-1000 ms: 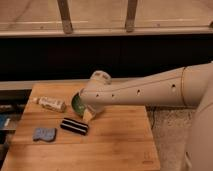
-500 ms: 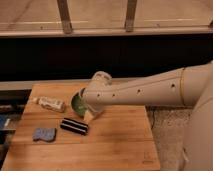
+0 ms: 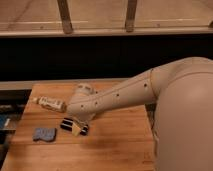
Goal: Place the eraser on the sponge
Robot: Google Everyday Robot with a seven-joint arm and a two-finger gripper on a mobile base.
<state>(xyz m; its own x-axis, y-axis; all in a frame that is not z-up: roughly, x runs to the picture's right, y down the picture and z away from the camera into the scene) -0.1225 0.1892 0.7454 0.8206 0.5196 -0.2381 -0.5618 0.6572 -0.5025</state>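
Observation:
The eraser (image 3: pixel 70 124), a small black block with white stripes, lies on the wooden table (image 3: pixel 110 145) left of centre. The blue-grey sponge (image 3: pixel 44 134) lies flat a short way to its left, apart from it. My gripper (image 3: pixel 76 130) is still well above the table, over the eraser's right end, and its yellowish tip overlaps the block. The cream arm (image 3: pixel 125 95) reaches in from the right and hides what lies behind the wrist.
A white tube-like bottle (image 3: pixel 51 104) lies on its side behind the eraser, near the wrist. The table's left edge is close to the sponge. A dark wall and a metal rail run behind the table.
The gripper has moved down and left, from behind the eraser to above its right end. The arm now covers the green bowl seen earlier. Eraser, sponge and bottle have not moved.

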